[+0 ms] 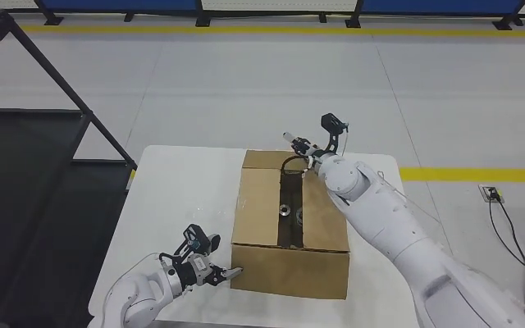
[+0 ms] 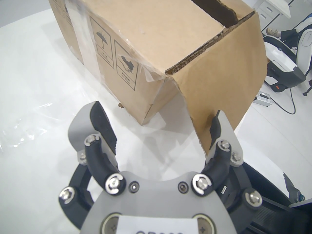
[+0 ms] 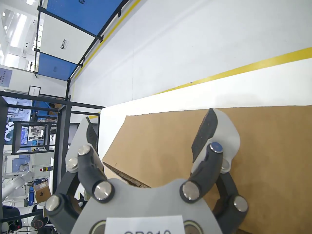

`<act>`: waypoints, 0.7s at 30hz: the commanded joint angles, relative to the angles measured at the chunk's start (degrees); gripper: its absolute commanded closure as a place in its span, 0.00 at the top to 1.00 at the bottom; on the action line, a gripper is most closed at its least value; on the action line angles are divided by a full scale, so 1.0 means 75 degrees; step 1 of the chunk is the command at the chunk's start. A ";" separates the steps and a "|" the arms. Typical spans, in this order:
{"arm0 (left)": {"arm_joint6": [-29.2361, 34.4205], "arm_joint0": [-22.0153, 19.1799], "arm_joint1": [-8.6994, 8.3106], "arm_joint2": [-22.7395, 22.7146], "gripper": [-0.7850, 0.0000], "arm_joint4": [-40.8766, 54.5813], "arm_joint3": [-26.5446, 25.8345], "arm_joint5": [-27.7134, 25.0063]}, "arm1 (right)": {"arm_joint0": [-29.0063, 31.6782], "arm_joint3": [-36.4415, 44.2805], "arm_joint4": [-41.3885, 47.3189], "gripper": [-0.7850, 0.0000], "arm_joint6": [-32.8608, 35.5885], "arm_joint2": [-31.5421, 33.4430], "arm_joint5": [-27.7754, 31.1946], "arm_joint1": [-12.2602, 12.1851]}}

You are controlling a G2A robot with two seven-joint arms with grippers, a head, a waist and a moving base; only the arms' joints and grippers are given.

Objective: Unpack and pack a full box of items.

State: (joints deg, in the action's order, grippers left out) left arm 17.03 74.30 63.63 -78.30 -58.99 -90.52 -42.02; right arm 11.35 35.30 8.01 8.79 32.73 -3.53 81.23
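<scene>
My left claw [image 2: 157, 109] is hanging spread wide at the near left corner of the box [image 2: 146, 25], low over the counter [image 2: 36, 74] towards its near edge. It is pinching nothing. One fingertip [image 2: 215, 125] is sitting right at the lower edge of a loose flap [image 2: 219, 74] drooping from that corner; whether they are touching I cannot tell. My right claw [image 3: 150, 115] is also standing spread and holding nothing, hovering over the far end of the box top, by the counter's far edge. The box is sitting around the middle of the counter, its top flaps lying nearly flat with a dark gap [image 1: 292, 225] between them. A round shiny thing [image 1: 285, 210] is showing inside.
</scene>
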 commanded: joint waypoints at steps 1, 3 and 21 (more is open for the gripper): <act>0.0000 0.0000 0.0000 0.0000 1.00 0.0000 0.0000 0.0000 | -0.0015 -0.0104 0.0059 1.00 -0.0130 0.0087 0.0261 0.0067; 0.0000 0.0000 0.0000 0.0000 1.00 0.0000 0.0000 0.0000 | 0.0022 -0.0063 0.0259 1.00 0.0096 0.0241 0.0923 0.0083; -0.0425 0.0582 -0.0217 -0.1541 1.00 0.0613 -0.0799 0.0207 | 0.1965 0.2911 0.1296 1.00 0.5166 0.3104 0.3761 -0.1411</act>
State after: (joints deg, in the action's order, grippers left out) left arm 14.20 77.90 62.19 -88.25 -54.62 -95.92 -40.86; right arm 25.30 55.24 19.03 44.70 54.48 27.46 71.47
